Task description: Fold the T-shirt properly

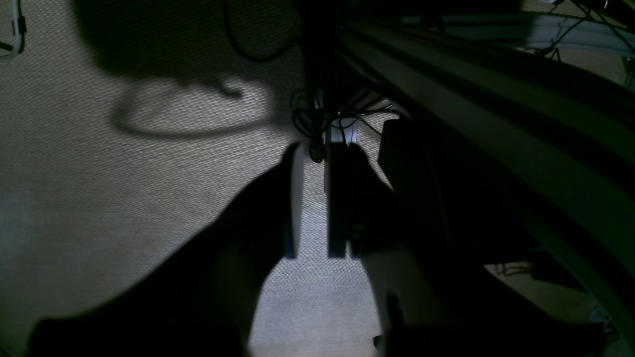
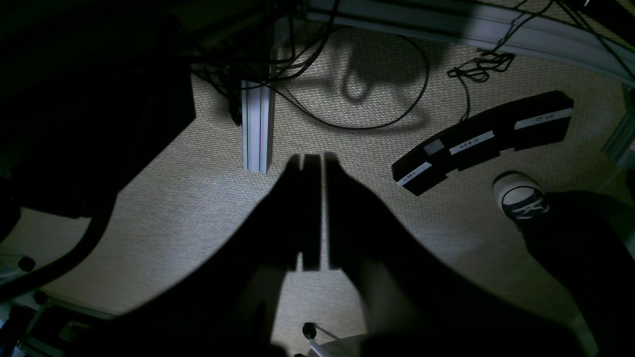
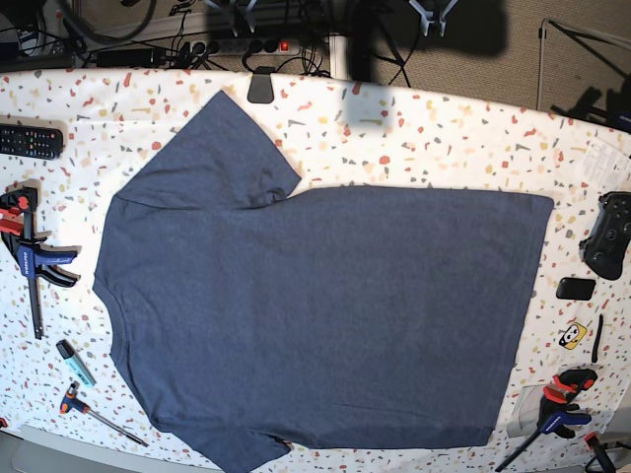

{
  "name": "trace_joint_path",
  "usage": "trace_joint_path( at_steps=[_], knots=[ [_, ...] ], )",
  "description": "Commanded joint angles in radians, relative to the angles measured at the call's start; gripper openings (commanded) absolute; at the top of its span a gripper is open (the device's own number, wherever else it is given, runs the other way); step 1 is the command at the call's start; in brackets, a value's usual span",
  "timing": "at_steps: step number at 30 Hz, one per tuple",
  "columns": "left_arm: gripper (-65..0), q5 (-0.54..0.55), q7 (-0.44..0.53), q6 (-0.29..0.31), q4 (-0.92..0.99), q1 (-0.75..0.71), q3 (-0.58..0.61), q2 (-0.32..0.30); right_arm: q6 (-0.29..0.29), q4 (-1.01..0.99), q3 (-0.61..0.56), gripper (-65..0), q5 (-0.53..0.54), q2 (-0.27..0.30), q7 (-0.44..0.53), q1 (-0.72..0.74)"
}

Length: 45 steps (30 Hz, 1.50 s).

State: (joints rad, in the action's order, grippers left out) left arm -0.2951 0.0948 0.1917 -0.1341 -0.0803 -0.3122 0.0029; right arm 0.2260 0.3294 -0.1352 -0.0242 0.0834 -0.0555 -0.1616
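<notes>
t-shirt [image 3: 325, 315] flat, hem near table [image 3: 444, 128] edge; far strip bare

A workshop or lab: speckled terrazzo-patterned worktop [image 3: 444, 138] strewn with blue bar clamps [image 3: 35, 258], black game controller [image 3: 606, 235], cables above.

T-shirt [image 3: 325, 315] flat on table [image 3: 444, 138] ctr; remote [image 3: 30, 141] far left, gamepad [image 3: 607, 235] far right.

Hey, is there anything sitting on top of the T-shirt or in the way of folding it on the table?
Nothing visible lies on the T-shirt; it is spread flat and plain side up. The remote, clamp, game controller and other small items sit on the table around its edges, clear of the fabric.
</notes>
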Motion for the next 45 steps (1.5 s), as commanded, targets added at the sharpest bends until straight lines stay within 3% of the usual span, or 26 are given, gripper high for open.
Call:
trace_joint_path(
  at_steps=[1,16,21,31,41,45],
  knots=[
    [-55.7,0.000,0.002,0.010,-0.003,-0.006,0.000,0.002,0.018,0.006,0.002,-62.4,0.001,0.005,0.007,-0.005],
    [-55.7,-0.001,0.000,0.010,-0.003,-0.009,0.000,0.002,0.020,0.011,0.002,-62.4,0.000,0.008,0.003,-0.019],
    [-55.7,0.000,0.001,0.011,-0.078,-0.063,0.000,0.002,0.067,0.122,0.002,-62.4,-0.002,0.029,0.003,-0.102],
    [-55.7,0.000,-0.035,0.200,-0.534,-0.322,0.000,0.002,0.170,0.578,0.002,-62.4,0.001,0.106,-0.003,-0.394],
    [-55.7,0.000,-0.122,0.223,-1.057,-0.571,0.000,0.002,0.186,1.014,0.003,-62.4,0.092,0.220,-0.087,-0.617],
    [-55.7,0.000,-0.133,0.274,-1.257,-0.659,0.000,-0.004,0.185,1.155,0.004,-62.4,0.091,0.272,-0.109,-0.692]
  ],
)
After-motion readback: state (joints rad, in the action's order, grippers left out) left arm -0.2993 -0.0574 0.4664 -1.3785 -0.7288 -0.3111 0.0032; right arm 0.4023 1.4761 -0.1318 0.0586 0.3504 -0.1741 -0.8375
